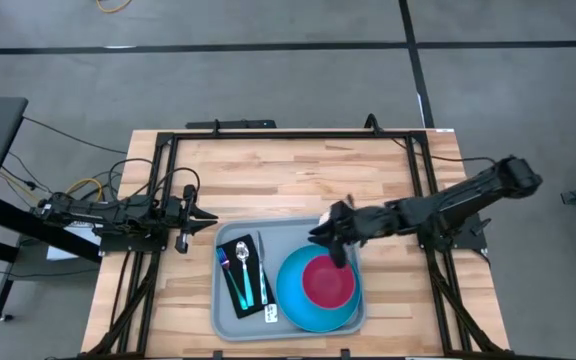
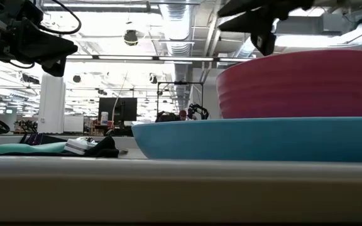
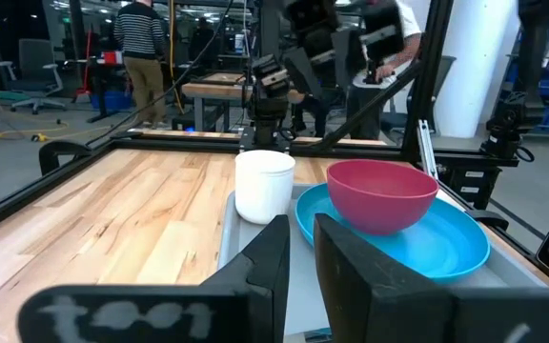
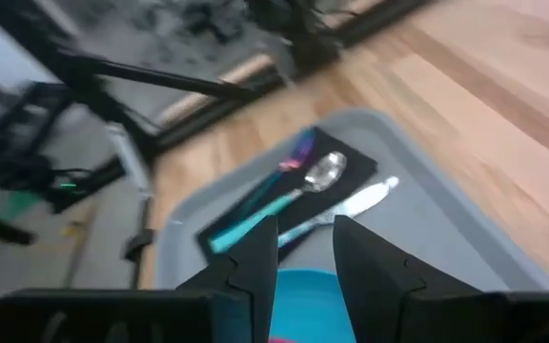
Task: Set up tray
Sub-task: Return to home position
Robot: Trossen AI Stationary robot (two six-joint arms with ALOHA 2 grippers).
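Observation:
The grey-blue tray [image 1: 230, 325] lies near the table's front edge. On it rest a blue plate [image 1: 293, 300] with a red bowl [image 1: 328, 282] in it, a black napkin [image 1: 230, 250] bearing a spoon [image 4: 315, 174], a knife [image 4: 351, 208] and a fork, and a white cup [image 3: 263, 186] standing upright at the tray's far side. My right gripper [image 1: 320, 236] hovers over the tray's far edge, above the cup, open with nothing between its fingers [image 4: 255, 262]. My left gripper [image 1: 208, 220] waits level at the table's left, its fingers a little apart.
A black frame [image 1: 298, 135] runs round the wooden tabletop [image 1: 288, 175], which lies bare beyond the tray. In the left wrist view a person [image 3: 143, 43] stands in the room behind the table, beside other benches.

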